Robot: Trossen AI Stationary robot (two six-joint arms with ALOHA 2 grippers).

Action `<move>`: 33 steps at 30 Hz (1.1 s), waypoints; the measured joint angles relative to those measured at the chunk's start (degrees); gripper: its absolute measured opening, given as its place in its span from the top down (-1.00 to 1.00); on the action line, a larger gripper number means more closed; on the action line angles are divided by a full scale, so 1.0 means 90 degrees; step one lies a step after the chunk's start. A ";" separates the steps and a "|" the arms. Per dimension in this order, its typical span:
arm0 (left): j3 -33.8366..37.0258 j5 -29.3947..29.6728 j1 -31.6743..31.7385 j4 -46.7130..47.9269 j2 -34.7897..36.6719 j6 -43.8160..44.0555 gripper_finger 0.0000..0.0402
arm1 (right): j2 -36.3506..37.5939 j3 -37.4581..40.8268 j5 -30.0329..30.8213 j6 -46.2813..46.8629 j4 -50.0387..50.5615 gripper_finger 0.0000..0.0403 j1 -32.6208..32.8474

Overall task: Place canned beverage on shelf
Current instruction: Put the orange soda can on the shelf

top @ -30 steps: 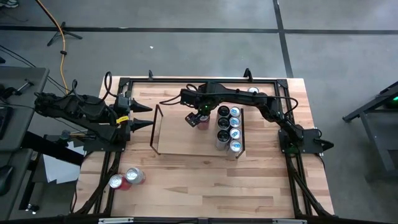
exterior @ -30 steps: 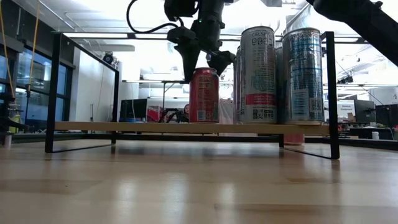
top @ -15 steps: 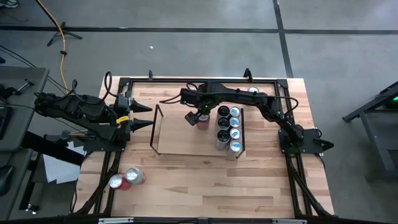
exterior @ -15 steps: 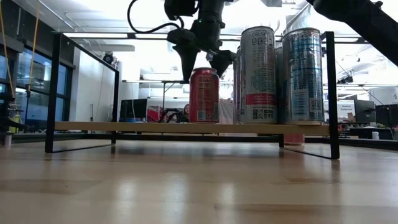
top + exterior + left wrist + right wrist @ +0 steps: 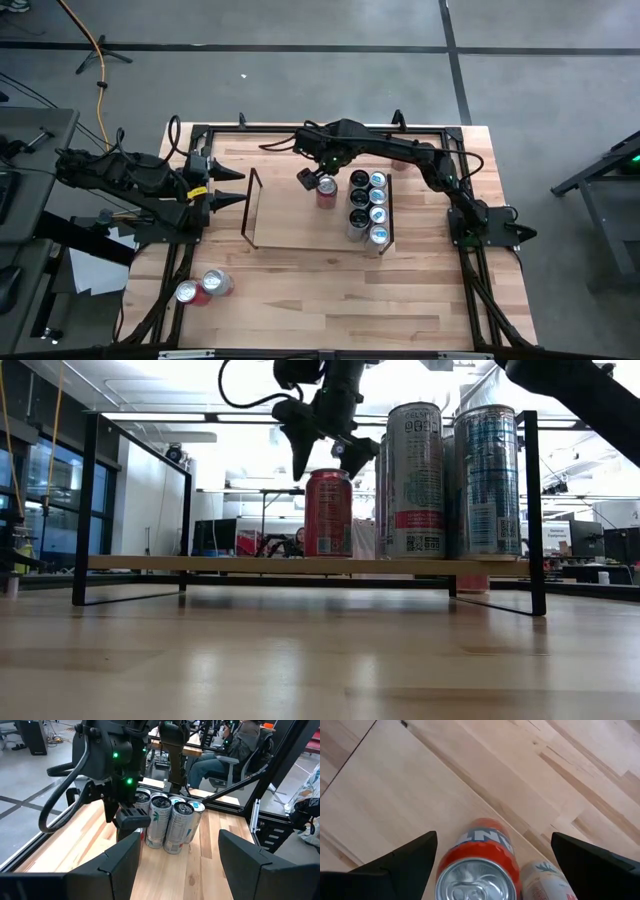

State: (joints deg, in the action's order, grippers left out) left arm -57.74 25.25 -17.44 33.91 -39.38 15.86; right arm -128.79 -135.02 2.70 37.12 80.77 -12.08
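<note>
Red can (image 5: 328, 512) stands upright on the shelf (image 5: 200, 563), just left of the block of tall silver cans (image 5: 415, 480). Right hand (image 5: 320, 452) hangs just above the can's rim, fingers spread wide, touching nothing. Left hand (image 5: 232, 187) waits at the left edge of the counter (image 5: 330, 300), fingers apart, nothing between them.

Risks, as I judge them:
- A finger tip sits close above the rim; any sideways drift on the way up could clip it and tip the can.
- A tipped can would knock the silver cans, which are packed tight.

Materials:
- Cans: smooth thin metal cylinders, glossy print, slippery.
- Shelf: flat light-wood board, matte, on thin black wire frames.
- Two spare cans (image 5: 203, 286) stand on the near left planks.
</note>
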 joint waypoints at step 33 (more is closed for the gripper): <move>0.0002 0.0001 -0.0001 0.0158 0.0000 0.0226 -0.12 | -0.0007 0.0002 -0.0979 -0.2480 -0.1793 -0.61 0.0705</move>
State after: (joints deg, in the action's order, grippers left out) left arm -57.71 25.26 -17.45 35.33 -39.37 17.89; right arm -128.85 -135.01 -6.11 14.80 64.64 -5.73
